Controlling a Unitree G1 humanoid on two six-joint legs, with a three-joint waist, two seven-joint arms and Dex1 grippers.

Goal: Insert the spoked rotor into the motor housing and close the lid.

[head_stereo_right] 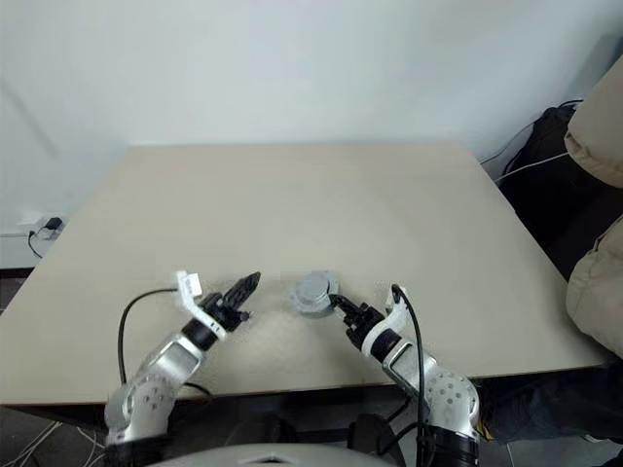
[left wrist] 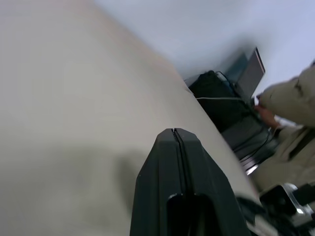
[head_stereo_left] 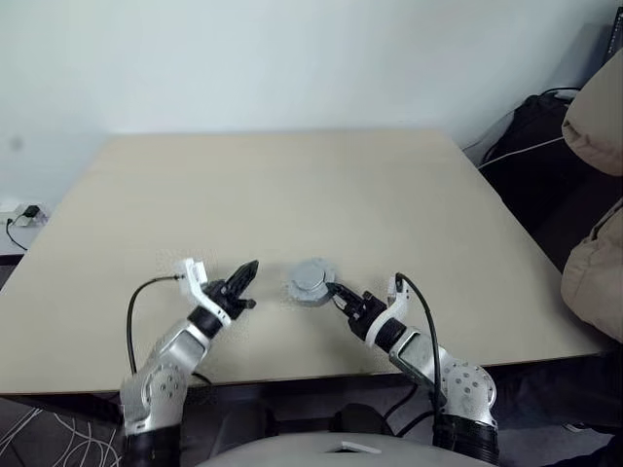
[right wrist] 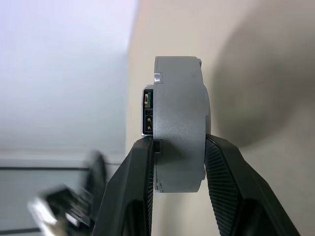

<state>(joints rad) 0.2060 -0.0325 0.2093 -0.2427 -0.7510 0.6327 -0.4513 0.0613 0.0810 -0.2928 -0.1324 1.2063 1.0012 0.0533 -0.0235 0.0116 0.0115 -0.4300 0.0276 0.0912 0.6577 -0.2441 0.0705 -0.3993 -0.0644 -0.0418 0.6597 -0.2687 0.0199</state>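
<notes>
My right gripper (head_stereo_left: 334, 292) is shut on a thick, round, pale-grey motor unit (head_stereo_left: 311, 280), gripping it across its two flat faces near the table's front middle. Its plain grey lid (right wrist: 179, 123) with a raised middle faces the head camera. In the right wrist view a thin layer with a small green-and-black connector (right wrist: 147, 113) shows on the upper face. The unit seems to hang just above the table (head_stereo_left: 292, 185), its shadow lying apart from it. The motor housing's windings and the spoked rotor are hidden. My left gripper (head_stereo_left: 250, 270) is shut and holds nothing, a short way left of the unit.
A black bag (head_stereo_left: 531, 146) with a white cable lies off the table's right edge. A person in a beige jacket (head_stereo_left: 594, 195) sits at the far right. A wall socket with a plug (head_stereo_left: 27, 212) is off the left edge.
</notes>
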